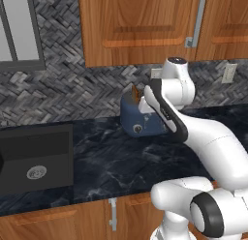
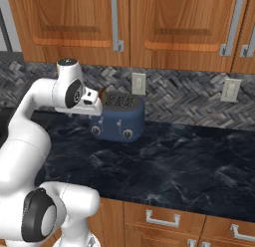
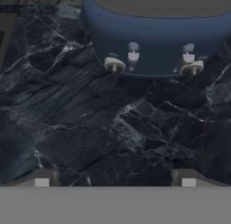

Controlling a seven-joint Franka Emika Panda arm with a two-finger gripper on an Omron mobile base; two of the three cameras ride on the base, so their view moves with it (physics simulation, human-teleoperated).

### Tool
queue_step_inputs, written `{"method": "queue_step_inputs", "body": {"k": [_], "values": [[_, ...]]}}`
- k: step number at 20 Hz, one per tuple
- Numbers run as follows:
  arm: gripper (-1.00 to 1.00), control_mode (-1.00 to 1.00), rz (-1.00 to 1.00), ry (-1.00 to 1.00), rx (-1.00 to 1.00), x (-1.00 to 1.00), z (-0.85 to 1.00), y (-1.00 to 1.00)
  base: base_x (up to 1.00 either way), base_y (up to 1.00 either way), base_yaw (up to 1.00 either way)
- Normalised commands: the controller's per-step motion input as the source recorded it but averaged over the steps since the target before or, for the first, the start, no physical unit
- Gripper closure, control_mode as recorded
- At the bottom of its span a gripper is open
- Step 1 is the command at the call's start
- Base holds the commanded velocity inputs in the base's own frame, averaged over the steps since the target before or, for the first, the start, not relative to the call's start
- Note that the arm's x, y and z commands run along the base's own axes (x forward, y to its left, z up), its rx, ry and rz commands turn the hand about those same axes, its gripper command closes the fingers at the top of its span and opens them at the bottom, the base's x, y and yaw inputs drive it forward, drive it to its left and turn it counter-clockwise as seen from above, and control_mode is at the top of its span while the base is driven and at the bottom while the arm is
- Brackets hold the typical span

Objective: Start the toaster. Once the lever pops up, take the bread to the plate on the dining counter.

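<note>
**Toaster at the back of the counter, gripper spread wide in front of it**

The bread [image 1: 136, 94], brown, pokes from the left slot. The toaster [image 2: 118, 122] is dark blue and rounded, with two silver knobs [image 3: 114, 65], standing on the black marble counter [image 2: 189, 166] against the backsplash. The gripper [image 3: 115, 179] hovers with fingers apart, holding nothing.
</note>
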Motion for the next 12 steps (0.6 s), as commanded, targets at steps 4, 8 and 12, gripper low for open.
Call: {"method": "queue_step_inputs", "body": {"k": [4,8,12], "values": [[-1.0,-1.0,0.02,0.07,0.0,0.29,-0.28,0.16,0.0,0.0,0.0],[-1.0,-1.0,0.03,0.05,0.0,0.35,-0.27,0.06,0.0,0.0,0.0],[-1.0,-1.0,0.01,0.0,0.0,0.32,-0.2,0.02,0.0,0.0,0.0]]}}
